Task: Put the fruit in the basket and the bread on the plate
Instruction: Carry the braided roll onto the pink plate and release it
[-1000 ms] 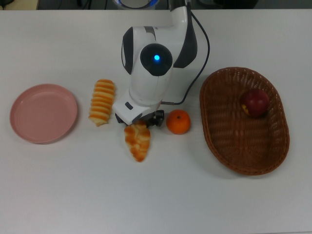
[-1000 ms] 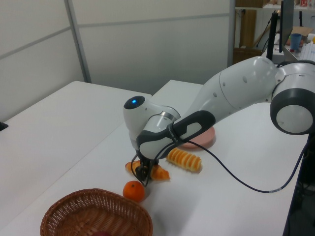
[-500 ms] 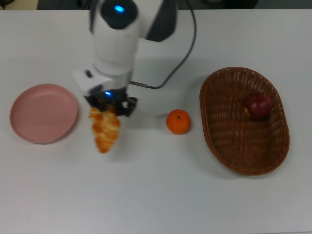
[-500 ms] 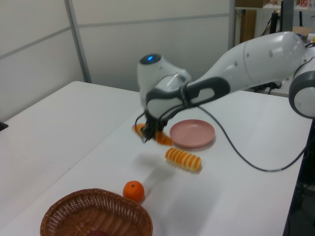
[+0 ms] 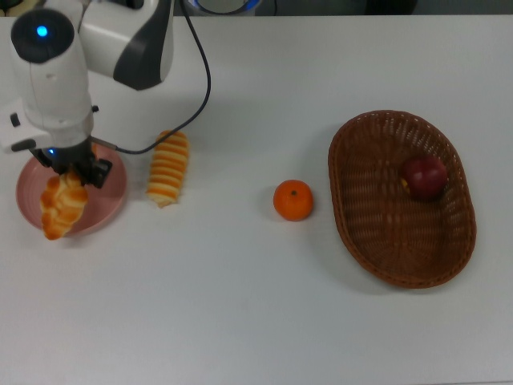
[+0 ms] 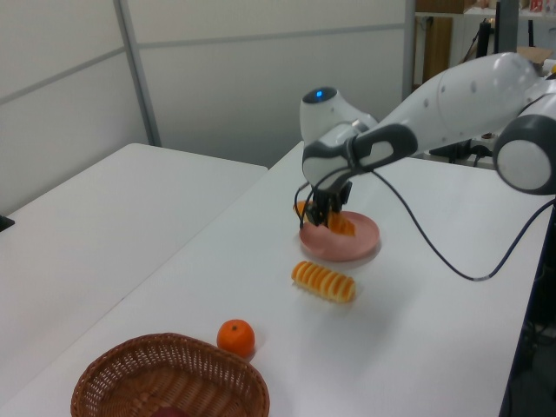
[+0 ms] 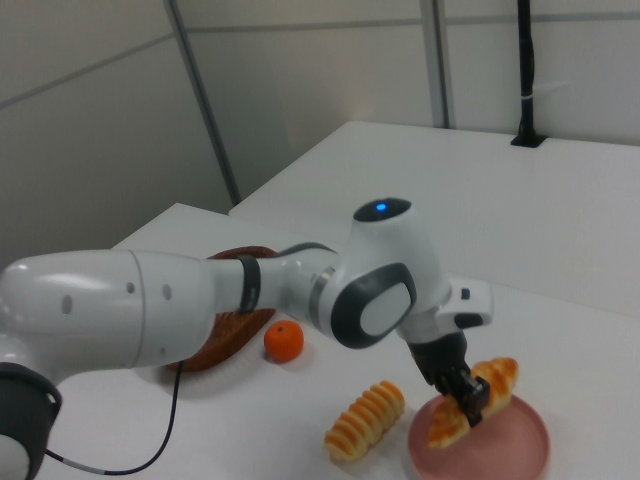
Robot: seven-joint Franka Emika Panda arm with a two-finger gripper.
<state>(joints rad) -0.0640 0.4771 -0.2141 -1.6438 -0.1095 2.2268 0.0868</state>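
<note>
Right view shows the end effector (image 7: 468, 398) pinching the braided loaf (image 7: 472, 400) above the unlabelled pink plate (image 7: 515, 448).

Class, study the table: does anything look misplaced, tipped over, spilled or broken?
Nothing looks spilled or damaged. The mandarin and the striped loaf lie on the table, outside the basket and the plate. The apple sits in the basket. The tool holds the braided loaf over the plate.
</note>
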